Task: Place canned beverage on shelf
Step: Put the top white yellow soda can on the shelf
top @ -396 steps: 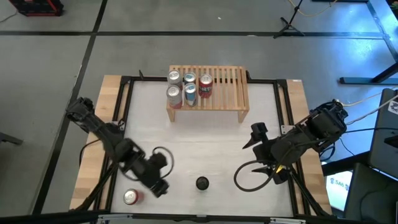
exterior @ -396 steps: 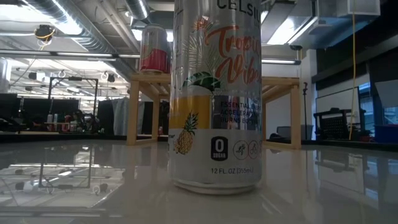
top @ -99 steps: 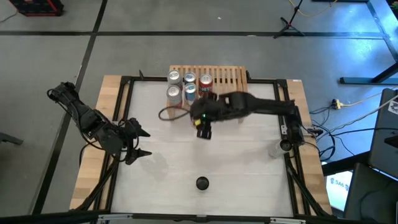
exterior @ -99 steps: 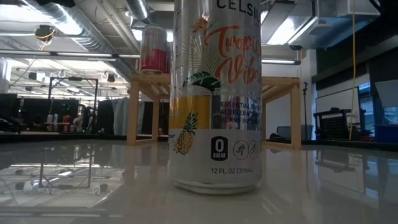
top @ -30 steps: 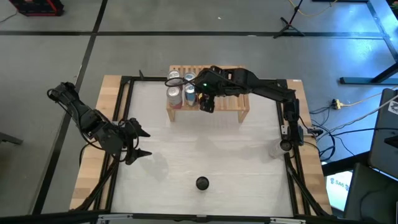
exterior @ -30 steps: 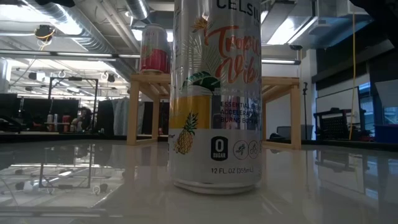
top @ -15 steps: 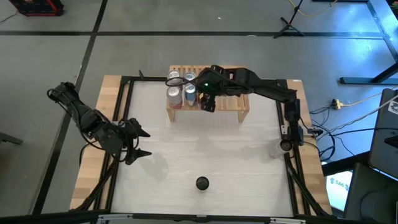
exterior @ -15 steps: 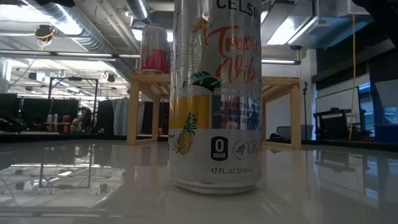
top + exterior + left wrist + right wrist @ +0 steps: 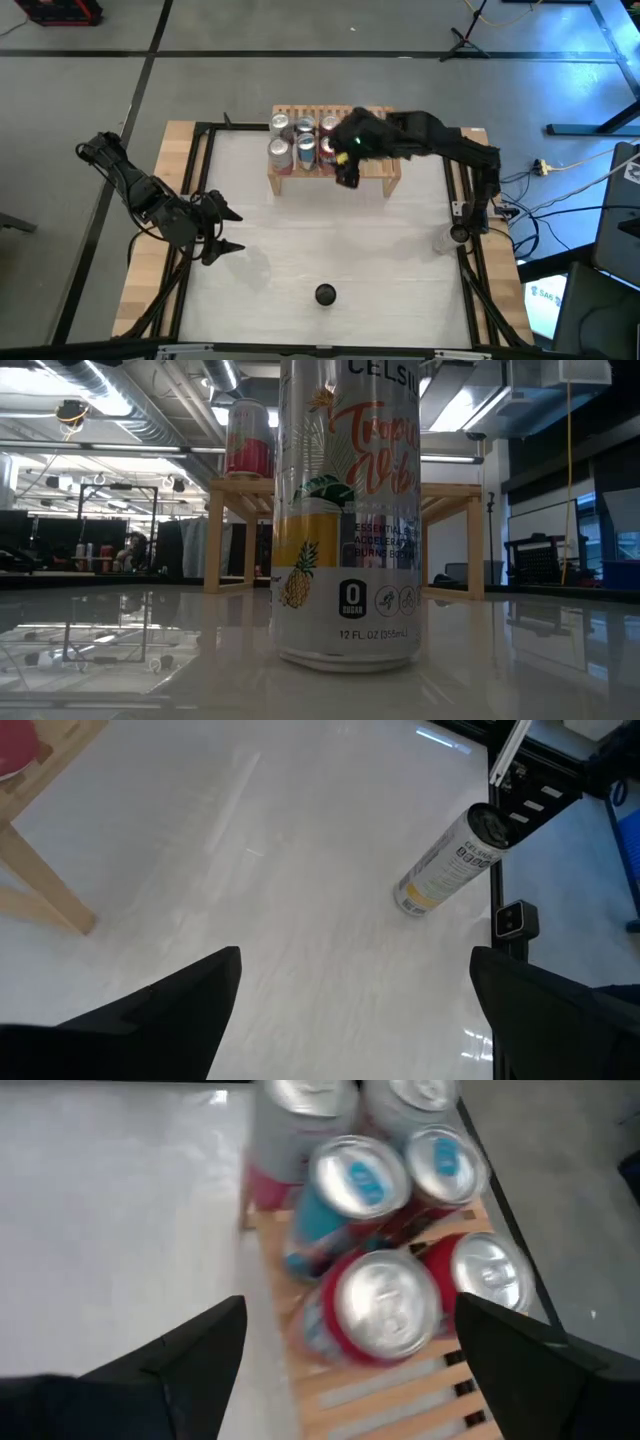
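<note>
Right gripper [image 9: 347, 172] hangs open, released, above the shelf [image 9: 380, 150], cans [image 9: 383, 1305] directly below it. Left gripper [image 9: 222, 228] waits open.

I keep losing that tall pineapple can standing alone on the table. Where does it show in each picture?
High view: the tall can is the dark round top near the picture's bottom, centre.
Low view: it fills the middle, close to the camera.
Left wrist view: farther off, beside the table's black frame.
Right wrist view: not in it.
Shared landmark: the wooden shelf, visible in all four views.
</note>
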`<state>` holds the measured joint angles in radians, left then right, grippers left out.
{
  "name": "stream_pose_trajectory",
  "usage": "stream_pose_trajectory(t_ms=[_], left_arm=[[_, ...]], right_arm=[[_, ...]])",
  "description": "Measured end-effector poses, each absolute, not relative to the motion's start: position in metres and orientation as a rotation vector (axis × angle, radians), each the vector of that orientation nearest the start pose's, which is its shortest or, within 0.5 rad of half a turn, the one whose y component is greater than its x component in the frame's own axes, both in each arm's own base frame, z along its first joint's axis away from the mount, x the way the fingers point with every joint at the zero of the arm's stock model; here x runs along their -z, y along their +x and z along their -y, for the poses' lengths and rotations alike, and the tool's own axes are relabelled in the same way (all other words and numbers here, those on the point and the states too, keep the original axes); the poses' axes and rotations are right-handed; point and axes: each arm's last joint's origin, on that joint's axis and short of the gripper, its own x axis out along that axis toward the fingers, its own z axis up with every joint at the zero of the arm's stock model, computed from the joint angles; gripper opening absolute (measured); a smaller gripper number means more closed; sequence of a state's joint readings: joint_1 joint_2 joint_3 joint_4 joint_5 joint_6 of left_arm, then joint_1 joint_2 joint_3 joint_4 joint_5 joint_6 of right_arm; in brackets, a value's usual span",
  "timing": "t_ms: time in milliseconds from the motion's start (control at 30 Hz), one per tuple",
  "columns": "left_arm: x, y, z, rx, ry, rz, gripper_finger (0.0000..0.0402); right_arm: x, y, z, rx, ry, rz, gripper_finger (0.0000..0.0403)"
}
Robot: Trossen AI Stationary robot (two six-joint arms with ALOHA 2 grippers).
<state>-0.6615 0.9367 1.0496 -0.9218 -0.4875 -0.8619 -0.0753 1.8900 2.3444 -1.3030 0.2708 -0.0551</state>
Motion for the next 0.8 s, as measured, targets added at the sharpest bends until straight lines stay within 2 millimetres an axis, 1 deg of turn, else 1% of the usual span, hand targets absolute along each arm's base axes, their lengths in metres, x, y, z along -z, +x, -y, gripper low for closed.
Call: stream_pose_trajectory(t_ms=[100,200,333,400,467,533,600,700,800], left_arm=[[-0.336,0.138,0.091,-0.132,-0.388,-0.687,0.0384],[-0.336,0.139,0.091,-0.129,-0.391,-0.683,0.0384],[-0.337,0.139,0.091,-0.128,-0.400,-0.668,0.0384],[-0.338,0.140,0.091,-0.144,-0.394,-0.654,0.0384],[-0.338,0.140,0.090,-0.153,-0.391,-0.647,0.0384],[-0.338,0.140,0.090,-0.153,-0.391,-0.647,0.0384],[-0.338,0.140,0.090,-0.154,-0.391,-0.646,0.0384],[-0.338,0.140,0.090,-0.160,-0.388,-0.641,0.0384],[-0.338,0.140,0.090,-0.161,-0.388,-0.641,0.0384]], right_arm=[[-0.450,0.348,0.015,0.311,-0.129,-0.857,0.0344],[-0.456,0.331,-0.004,0.303,-0.088,-0.881,0.0344],[-0.457,0.308,-0.027,0.317,-0.001,-0.971,0.0344],[-0.458,0.303,-0.037,0.313,0.047,-0.955,0.0344],[-0.461,0.294,-0.048,0.289,0.080,-0.947,0.0344],[-0.466,0.288,-0.055,0.298,0.117,-0.920,0.0344],[-0.465,0.280,-0.063,0.297,0.130,-0.917,0.0344],[-0.460,0.271,-0.069,0.323,0.149,-0.923,0.0344],[-0.450,0.251,-0.068,0.351,0.199,-0.966,0.0344]])
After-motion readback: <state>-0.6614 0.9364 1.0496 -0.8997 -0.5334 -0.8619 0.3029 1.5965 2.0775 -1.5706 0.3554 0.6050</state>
